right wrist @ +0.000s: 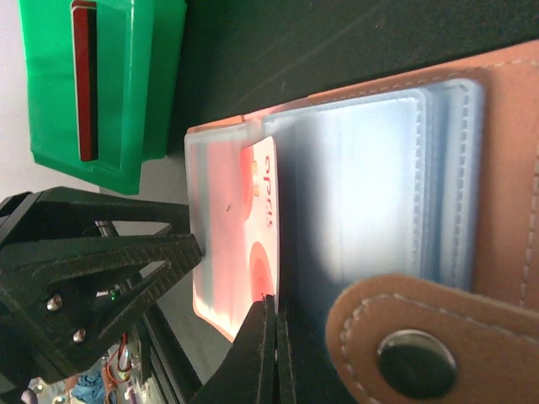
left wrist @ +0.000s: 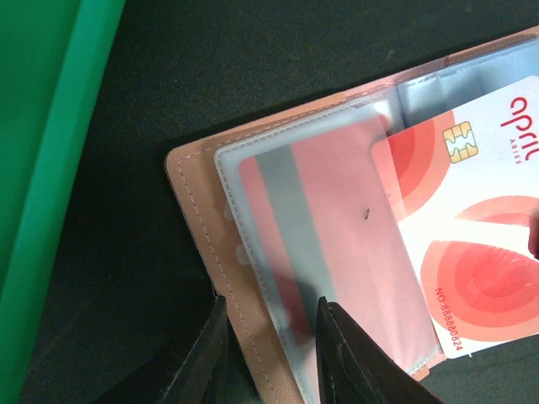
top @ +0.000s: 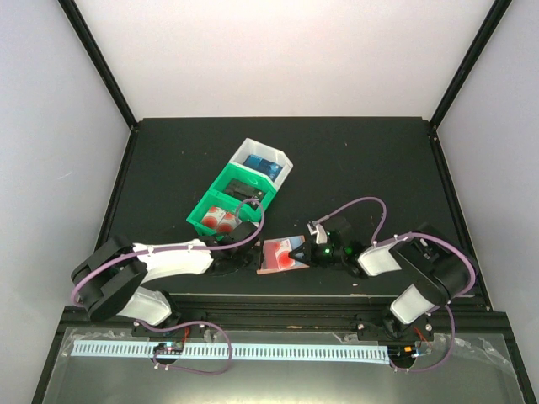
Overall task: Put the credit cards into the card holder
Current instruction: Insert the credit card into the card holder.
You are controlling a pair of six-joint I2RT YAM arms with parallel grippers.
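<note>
Right gripper [right wrist: 274, 307]: jaws pinched together on one edge of a credit card [left wrist: 480, 252], red and white, chip face up. This card lies across the open card holder [left wrist: 198, 202], which sits flat on the black table [top: 370, 160] near the front edge, between the two arms. One corner of the held card looks tucked just under a clear sleeve [left wrist: 232, 181]; depth cannot be told. The same sleeve holds a second card [left wrist: 337, 236], stripe side up.

Left gripper [left wrist: 271, 313]: jaws apart, tips apparently resting on the card holder's left edge, straddling sleeve and leather border.

Snap tab [right wrist: 417, 353] unfastened.

Farther back: green bin [top: 205, 198], spare cards [top: 221, 219] in its nearest compartment. Behind it and touching: white bin [top: 285, 168] with a blue item [top: 259, 164].
</note>
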